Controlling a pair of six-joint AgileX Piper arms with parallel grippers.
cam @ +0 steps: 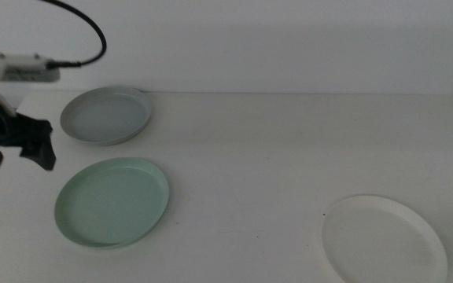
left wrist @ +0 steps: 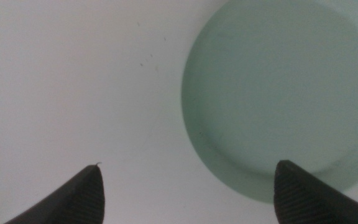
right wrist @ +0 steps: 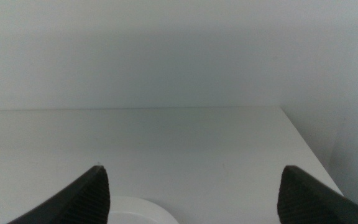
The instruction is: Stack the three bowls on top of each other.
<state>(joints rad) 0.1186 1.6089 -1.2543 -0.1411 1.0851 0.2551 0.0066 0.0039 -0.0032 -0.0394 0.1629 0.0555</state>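
Three bowls lie apart on the white table (cam: 289,149). The light grey bowl (cam: 106,115) is at the back left, and the mint green bowl (cam: 112,202) sits in front of it. At the front right lies the white bowl (cam: 384,240). My left gripper (cam: 18,159) hovers open at the left edge, beside and above the mint bowl's left rim. In the left wrist view the mint bowl (left wrist: 284,93) lies beyond the open left gripper (left wrist: 188,165), nothing between the jaws. My right gripper (right wrist: 191,167) is open and empty, with the white bowl's rim (right wrist: 135,211) just below it.
A pale wall rises behind the table's far edge (cam: 289,94). The table's right edge (right wrist: 306,149) shows in the right wrist view. A black cable (cam: 85,23) arcs over the left arm. Bare tabletop spans the middle between the bowls.
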